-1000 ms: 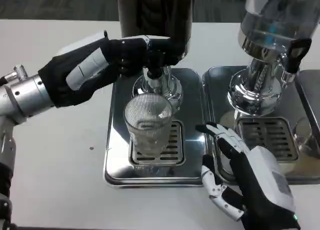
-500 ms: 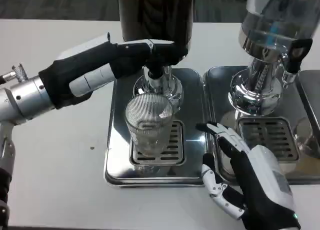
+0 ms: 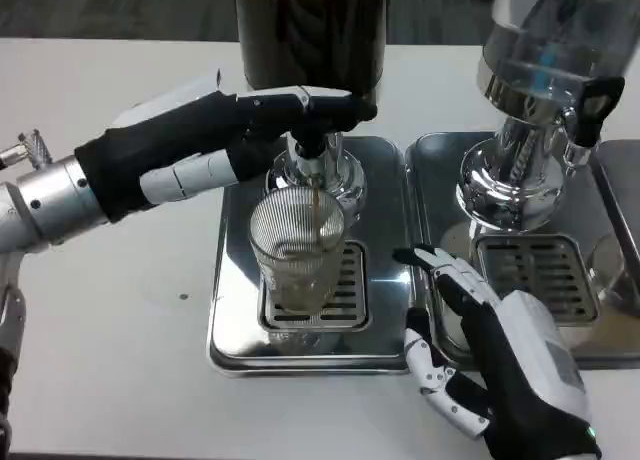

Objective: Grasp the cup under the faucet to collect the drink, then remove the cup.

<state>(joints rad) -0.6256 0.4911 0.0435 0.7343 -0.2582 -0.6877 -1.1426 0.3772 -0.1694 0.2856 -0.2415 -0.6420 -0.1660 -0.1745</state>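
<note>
One thin brown stream (image 3: 316,202) now falls from the faucet (image 3: 312,140) into the cup (image 3: 296,255), where half a second ago nothing was pouring. A shallow layer of drink has gathered in the bottom of the ribbed glass, which was clear in the earlier pictures. The left hand (image 3: 215,140) has turned since then: its back lies flatter, and its fingers (image 3: 330,108) reach across the faucet's black lever, pressing on it, extended rather than curled. The cup has not moved; it stands upright on the slotted grate (image 3: 345,285) of the left drip tray (image 3: 230,280), directly below the spout.

The right hand (image 3: 495,355) has stayed where it was, low at the front right of the tray, just beside the tray's right edge and near the cup without touching it. Its fingers are spread apart and hold nothing.

Behind the cup rises the dark dispenser tank (image 3: 310,30) on a chromed base. To the right stands a second dispenser (image 3: 545,70) with a clear tank and its own black-handled tap (image 3: 590,110), on a second drip tray (image 3: 435,180) with a grate (image 3: 525,260). That tray's left rim lies close to the first tray, and the right hand's fingers rest over the seam between them. The white table (image 3: 110,330) carries both trays. The left forearm (image 3: 45,205) crosses the table from the left edge, above the tray's back left corner, leaving the cup's front and right side open.
</note>
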